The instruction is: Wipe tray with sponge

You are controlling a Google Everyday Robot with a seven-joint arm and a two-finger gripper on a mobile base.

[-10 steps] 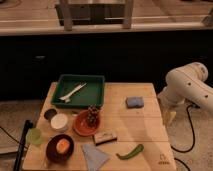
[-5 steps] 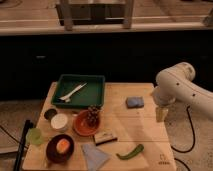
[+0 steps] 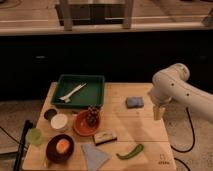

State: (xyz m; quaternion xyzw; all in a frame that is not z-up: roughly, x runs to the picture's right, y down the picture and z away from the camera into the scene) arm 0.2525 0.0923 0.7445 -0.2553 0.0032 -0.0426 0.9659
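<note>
The sponge [image 3: 134,102] lies flat on the wooden worktop [image 3: 131,129], on its right half towards the far edge, with bare wood all round it. The tray [image 3: 93,93] sits well to the left of it, at the far left of the worktop, and a white utensil [image 3: 71,93] lies slantwise inside it. My hand [image 3: 159,112] hangs at the end of my white arm [image 3: 172,86] just to the right of the sponge, above the right edge of the worktop and apart from the sponge; I cannot tell whether it is wide or narrow, and it holds nothing that I can see. Nearer than the tray stands a round orange dish [image 3: 79,128] with a small dark thing [image 3: 91,117] in it. To the left of the dish are a white round pot [image 3: 59,121], a dark round lid [image 3: 49,114] and a pale green cup [image 3: 34,136]. Along the near edge, from left to right, are a dark bowl [image 3: 50,150] with something orange [image 3: 62,145] in it, a blue-grey cloth [image 3: 93,156], a tan block with a dark underside [image 3: 104,137] and a curved green pepper [image 3: 131,151].
</note>
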